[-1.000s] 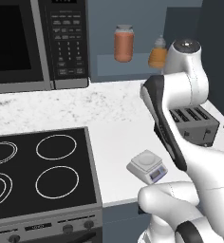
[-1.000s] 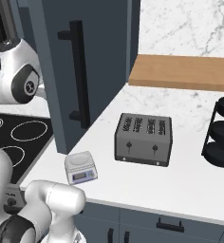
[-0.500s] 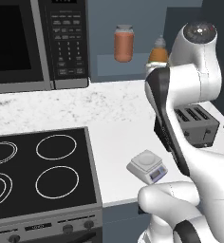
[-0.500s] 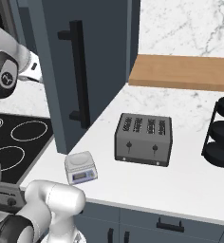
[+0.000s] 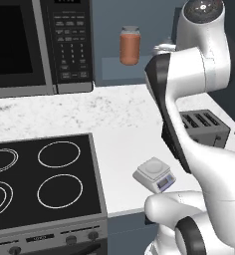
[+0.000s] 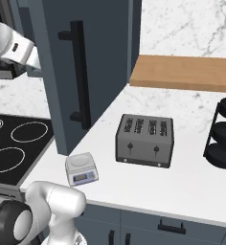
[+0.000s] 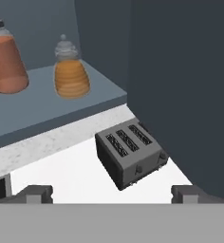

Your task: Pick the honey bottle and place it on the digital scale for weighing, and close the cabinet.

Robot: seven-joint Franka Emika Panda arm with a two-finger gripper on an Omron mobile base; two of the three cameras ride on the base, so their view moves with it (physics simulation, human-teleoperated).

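hand view: the honey bottle [image 7: 71,72] stands upright on the open cabinet's shelf [image 7: 61,107], above and left of centre, well apart from the gripper [image 7: 111,193] and touched by neither tip. the two dark fingers [image 7: 35,193] rise at the lower corners, spread wide with nothing between them. the bottle is a rounded, ribbed amber body under a pale, knobbed cap. a taller reddish-orange jar [image 7: 7,59] stands just beside it on the same shelf. below the shelf, a grey toaster [image 7: 130,152] sits on the white counter [image 7: 71,173]. the dark cabinet door [image 7: 185,90] fills the right side, swung open.

right base view: the door [image 6: 86,72], with its vertical bar handle [image 6: 79,76], stands out over the counter. the scale [image 6: 81,168] rests near the counter's front edge, left of the toaster [image 6: 144,140], its round platform bare.

left base view: the scale [image 5: 155,174] lies beside the cooktop [image 5: 40,179]; the jar [image 5: 130,45] stands right of the microwave [image 5: 40,45].
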